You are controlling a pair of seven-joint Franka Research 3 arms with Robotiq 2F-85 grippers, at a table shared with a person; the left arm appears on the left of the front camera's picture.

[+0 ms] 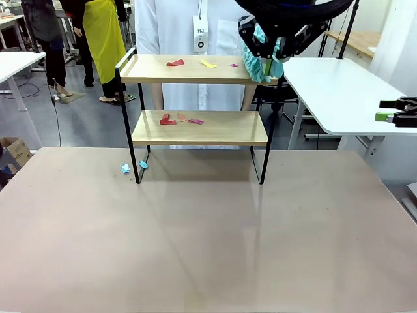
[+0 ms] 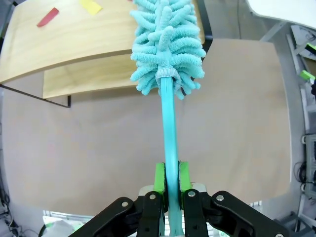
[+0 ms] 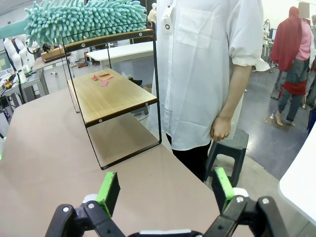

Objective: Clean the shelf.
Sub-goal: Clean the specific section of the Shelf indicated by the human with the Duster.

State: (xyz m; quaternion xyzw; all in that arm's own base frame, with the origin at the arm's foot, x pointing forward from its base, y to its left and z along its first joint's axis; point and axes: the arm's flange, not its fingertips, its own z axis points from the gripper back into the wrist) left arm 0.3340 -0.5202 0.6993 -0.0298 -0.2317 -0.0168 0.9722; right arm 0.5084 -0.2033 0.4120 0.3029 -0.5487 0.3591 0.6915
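Note:
The shelf stands at the table's far edge with paper scraps on both boards: red, yellow and pink on top, red and pink scraps below. My left gripper hangs over the shelf's right end, shut on the handle of a teal fluffy duster whose head lies on the top board's right end. In the left wrist view the gripper clamps the handle and the duster head covers only the board's right end. My right gripper is open and holds nothing, off to the right.
Two blue scraps lie on the table by the shelf's left front leg. A person in a white shirt stands right behind the shelf. A white table is at the right. A stool stands beside the person.

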